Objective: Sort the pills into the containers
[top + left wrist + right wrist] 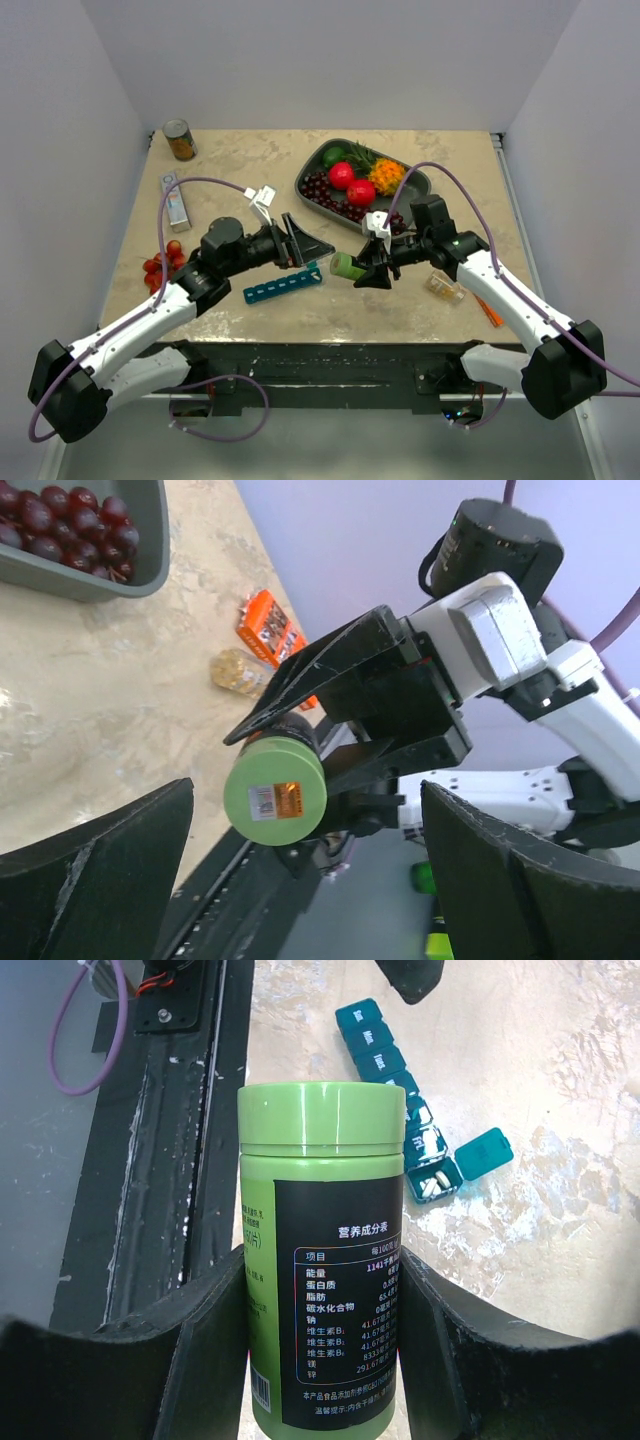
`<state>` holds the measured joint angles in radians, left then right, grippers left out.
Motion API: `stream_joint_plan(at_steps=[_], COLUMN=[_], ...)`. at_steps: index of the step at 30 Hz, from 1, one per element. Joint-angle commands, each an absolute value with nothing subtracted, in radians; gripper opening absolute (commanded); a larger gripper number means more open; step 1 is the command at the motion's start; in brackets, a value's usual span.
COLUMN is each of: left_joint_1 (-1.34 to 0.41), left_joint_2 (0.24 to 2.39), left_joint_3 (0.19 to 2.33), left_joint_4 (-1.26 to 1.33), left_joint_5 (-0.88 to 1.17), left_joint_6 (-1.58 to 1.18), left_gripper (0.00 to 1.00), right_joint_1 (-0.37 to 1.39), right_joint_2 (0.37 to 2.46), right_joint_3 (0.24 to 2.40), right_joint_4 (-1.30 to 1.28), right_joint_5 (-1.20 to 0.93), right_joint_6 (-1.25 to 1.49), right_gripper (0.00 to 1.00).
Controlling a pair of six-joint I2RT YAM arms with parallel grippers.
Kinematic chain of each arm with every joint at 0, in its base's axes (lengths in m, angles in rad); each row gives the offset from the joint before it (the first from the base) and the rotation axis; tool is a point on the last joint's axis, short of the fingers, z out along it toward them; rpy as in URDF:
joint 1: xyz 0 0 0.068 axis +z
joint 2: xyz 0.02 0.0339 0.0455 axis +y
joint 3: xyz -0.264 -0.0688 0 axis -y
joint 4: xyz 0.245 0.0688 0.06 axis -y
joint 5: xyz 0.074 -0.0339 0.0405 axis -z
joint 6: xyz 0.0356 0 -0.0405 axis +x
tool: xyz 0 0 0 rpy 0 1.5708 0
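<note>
Right wrist view shows the right gripper [322, 1290] clamped around one green cylindrical plastic bottle [320, 1160], the left gripper [305, 243] spread empty, and one teal-blue plastic pill-organizer strip [385, 1060] on the beige table [230, 170] holding two white pills [432, 1182] in its open end compartment.

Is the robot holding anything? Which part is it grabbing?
Yes. The right gripper pinches the green pill bottle around its labelled body, leaving the lid end free. The left gripper is open and holds nothing.
</note>
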<state>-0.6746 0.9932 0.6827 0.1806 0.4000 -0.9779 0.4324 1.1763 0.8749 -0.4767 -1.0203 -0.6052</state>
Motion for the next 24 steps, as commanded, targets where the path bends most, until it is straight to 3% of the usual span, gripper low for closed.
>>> stream_joint_plan(at_steps=[1, 8, 12, 24], left_joint_1=[-0.69, -0.79, -0.81, -0.827], left_joint_2=[1.0, 1.084, 1.117, 1.169], left_joint_3=[0.725, 0.865, 0.891, 0.924], left_joint_4=[0.2, 0.002, 0.002, -0.178], left_joint_5=[0.378, 0.213, 0.199, 0.149], left_joint_6=[-1.098, -1.092, -1.101, -1.028], left_gripper=[0.99, 0.98, 0.93, 0.89], right_joint_1=[0.431, 0.431, 0.433, 0.433], right_joint_2=[1.152, 1.16, 1.161, 1.158], right_joint_3=[0.893, 0.893, 0.893, 0.893], right_joint_4=[-0.431, -0.43, -0.43, -0.43], right_joint_5=[-1.043, -1.04, -1.04, -1.042], right_joint_6=[-0.603, -0.603, -0.606, -0.606], right_gripper=[0.0, 0.0, 0.0, 0.0])
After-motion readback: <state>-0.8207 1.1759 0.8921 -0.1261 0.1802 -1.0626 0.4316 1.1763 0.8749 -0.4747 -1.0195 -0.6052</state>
